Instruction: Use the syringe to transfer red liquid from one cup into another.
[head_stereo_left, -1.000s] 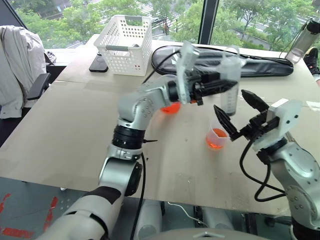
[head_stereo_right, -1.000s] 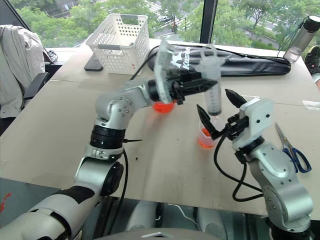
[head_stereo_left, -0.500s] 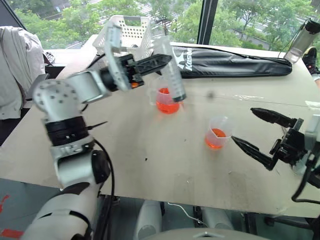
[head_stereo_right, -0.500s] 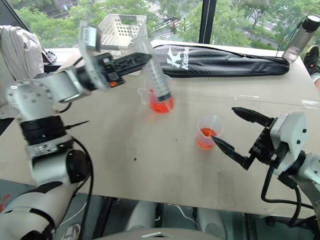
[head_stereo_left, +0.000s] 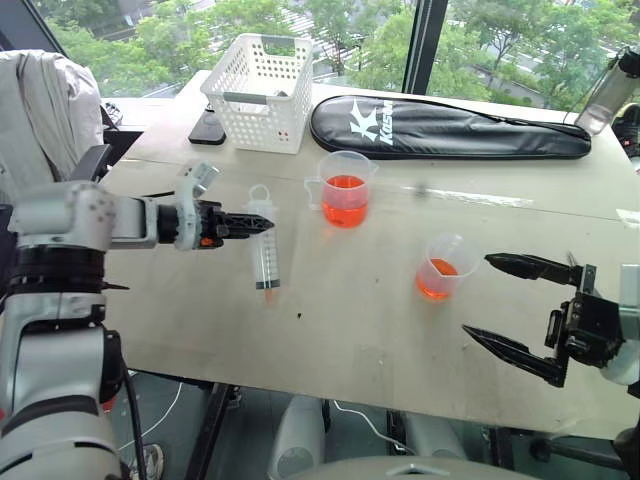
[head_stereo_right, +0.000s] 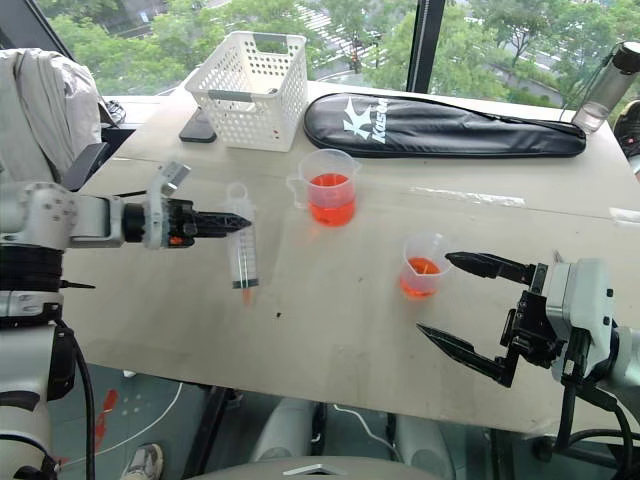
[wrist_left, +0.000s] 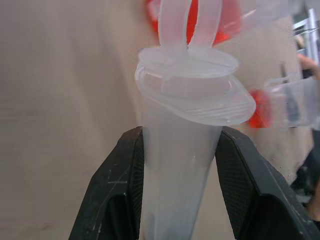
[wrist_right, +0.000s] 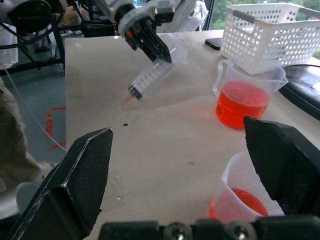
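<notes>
The syringe (head_stereo_left: 265, 255) hangs tip down close over the left part of the table (head_stereo_left: 330, 330), its barrel looking clear and its tip red-tinted. My left gripper (head_stereo_left: 246, 225) is shut on the barrel just under the flange, and both black fingers (wrist_left: 117, 190) press its sides. The larger handled cup (head_stereo_left: 345, 188) stands mid-table with red liquid (head_stereo_left: 345, 203) in it. To its right, the smaller cup (head_stereo_left: 441, 268) holds a little red liquid. My right gripper (head_stereo_left: 476, 293) stands open just right of the smaller cup, empty, not touching it.
A white basket (head_stereo_left: 260, 90), a dark phone (head_stereo_left: 207, 127) and a long black bag (head_stereo_left: 450, 125) lie along the far side. A bottle (head_stereo_left: 612, 90) stands at the far right corner. A chair with a grey jacket (head_stereo_left: 45, 110) is left of the table.
My left arm swung left and down with the syringe, from above the smaller cup past the larger one to the table's left part. The right gripper drew back toward the near edge.
</notes>
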